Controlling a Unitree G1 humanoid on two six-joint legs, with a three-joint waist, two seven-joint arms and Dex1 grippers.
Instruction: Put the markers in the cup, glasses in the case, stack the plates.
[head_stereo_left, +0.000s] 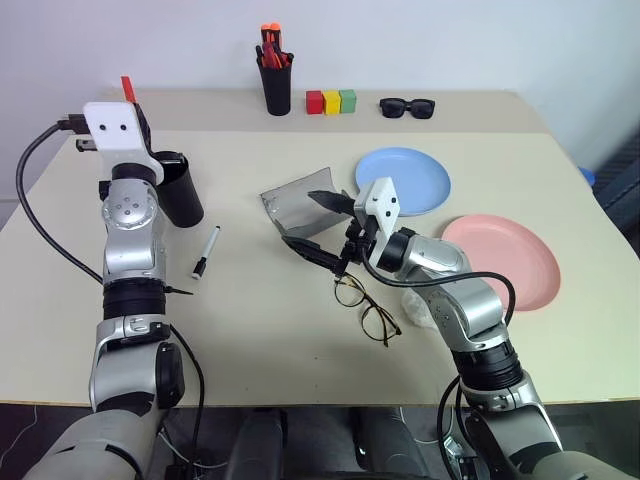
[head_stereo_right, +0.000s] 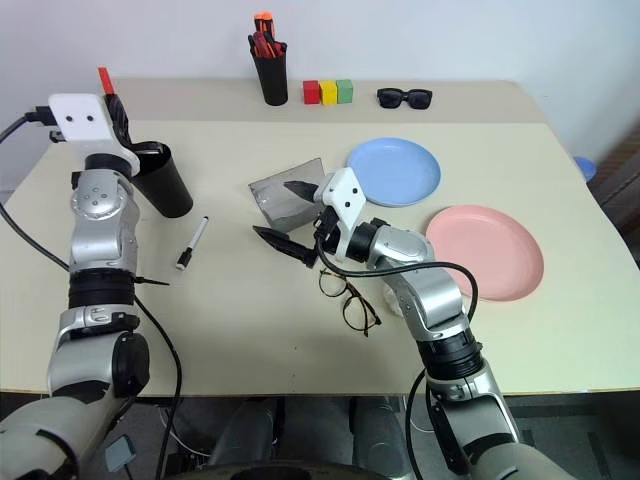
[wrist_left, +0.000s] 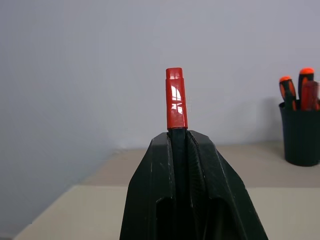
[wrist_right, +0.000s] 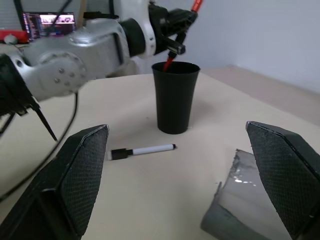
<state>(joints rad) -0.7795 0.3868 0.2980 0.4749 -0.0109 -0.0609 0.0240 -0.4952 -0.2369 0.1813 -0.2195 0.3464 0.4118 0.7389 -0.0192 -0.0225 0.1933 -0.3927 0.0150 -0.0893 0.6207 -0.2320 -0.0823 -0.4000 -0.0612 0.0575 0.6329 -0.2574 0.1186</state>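
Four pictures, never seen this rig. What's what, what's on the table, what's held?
It is a two-armed humanoid robot. Two pictures come from its head, looking down over a table; the other two come from cameras on each wrist. The left tool is shut on a red-ended marker, raised above the black cup. The right tool is open and holds nothing, near the grey case, with the glasses just beside it. A white marker, a blue plate and a pink plate lie apart on the table.
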